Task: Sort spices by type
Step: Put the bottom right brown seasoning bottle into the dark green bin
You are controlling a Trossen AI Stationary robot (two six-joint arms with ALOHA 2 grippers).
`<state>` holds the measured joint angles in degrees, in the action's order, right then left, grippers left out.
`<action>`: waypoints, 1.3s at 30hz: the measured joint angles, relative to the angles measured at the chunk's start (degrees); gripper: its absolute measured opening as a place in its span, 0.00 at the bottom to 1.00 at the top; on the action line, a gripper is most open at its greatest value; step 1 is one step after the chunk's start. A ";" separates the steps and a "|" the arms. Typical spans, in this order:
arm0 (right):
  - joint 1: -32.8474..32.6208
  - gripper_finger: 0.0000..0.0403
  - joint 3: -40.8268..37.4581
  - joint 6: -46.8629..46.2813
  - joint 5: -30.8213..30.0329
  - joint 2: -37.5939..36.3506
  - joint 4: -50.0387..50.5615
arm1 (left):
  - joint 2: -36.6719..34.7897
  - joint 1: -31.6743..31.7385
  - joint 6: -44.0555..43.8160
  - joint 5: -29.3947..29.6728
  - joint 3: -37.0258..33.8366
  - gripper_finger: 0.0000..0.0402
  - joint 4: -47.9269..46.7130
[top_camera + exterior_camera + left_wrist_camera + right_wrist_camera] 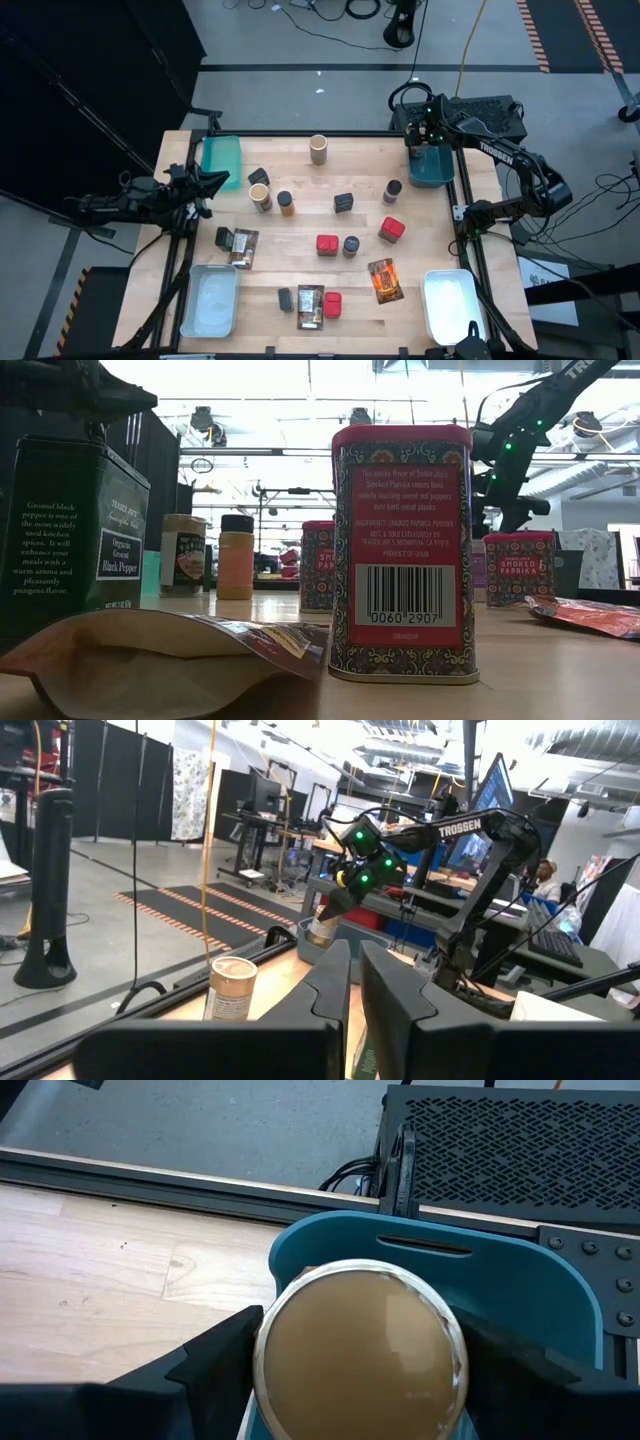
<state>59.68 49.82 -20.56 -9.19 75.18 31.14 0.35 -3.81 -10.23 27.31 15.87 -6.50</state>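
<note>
The right gripper [355, 1355] grasps a tan cylinder [358, 1348] above the teal bin [520, 1275]; the cylinder's lower body is hidden. Far from that bin, the left gripper [354, 982] waits clenched, holding nothing.

Black pepper tin [70, 540] cut off at left edge, foreground packet [170, 660] blurred, far jars' labels unreadable

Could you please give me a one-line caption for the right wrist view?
Right hand holds a tan round spice cylinder over the dark teal bin at the table's edge.
</note>
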 joint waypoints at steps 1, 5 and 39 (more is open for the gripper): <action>0.00 0.72 0.00 0.00 0.00 -0.01 0.00 | -0.01 0.00 0.01 0.00 0.01 0.07 0.00; 0.00 0.72 0.00 -0.63 0.01 -0.01 0.11 | 0.00 -0.02 0.01 0.00 0.01 0.07 0.00; 0.00 0.83 0.11 -0.22 -0.07 -0.07 -1.03 | -0.01 -0.02 0.08 0.00 0.01 0.07 0.00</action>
<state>59.68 49.93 -20.78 -9.26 75.11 30.11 0.34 -3.83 -10.15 27.31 15.88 -6.50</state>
